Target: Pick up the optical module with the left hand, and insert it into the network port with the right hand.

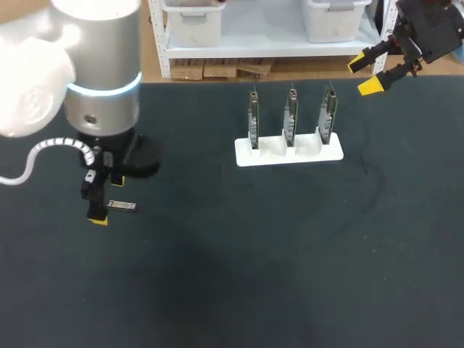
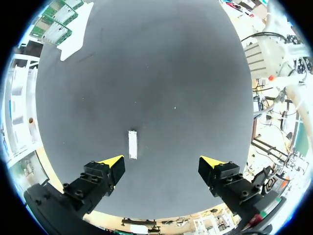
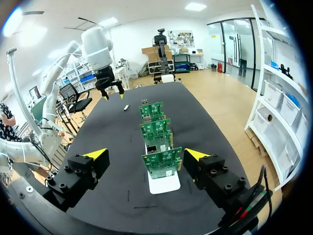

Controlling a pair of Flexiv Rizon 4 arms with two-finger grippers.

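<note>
On our left, the left arm (image 1: 98,80) stands over the dark table (image 1: 254,275), and its left gripper (image 1: 107,199) points straight down with the fingers spread wide and nothing held. The optical module (image 1: 121,206) lies flat on the table just beside that gripper. It is a small, slim bar of silvery grey metal, pale against the mat. In the left wrist view, the left gripper (image 2: 164,164) shows both yellow tips well apart. The optical module (image 2: 132,144) lies lengthwise just ahead of one fingertip (image 2: 113,164), touching neither finger. Toward the middle of the table sits a white holder (image 1: 290,154) with three green circuit cards (image 1: 291,116) upright in a row, side by side. On our right, the right gripper (image 1: 365,75) hangs near the table's far edge, open and empty. In its own view, the right gripper (image 3: 145,154) looks along the row of cards. What looks like a network port (image 3: 152,148) shows as a small silver cage on the second card.
</note>
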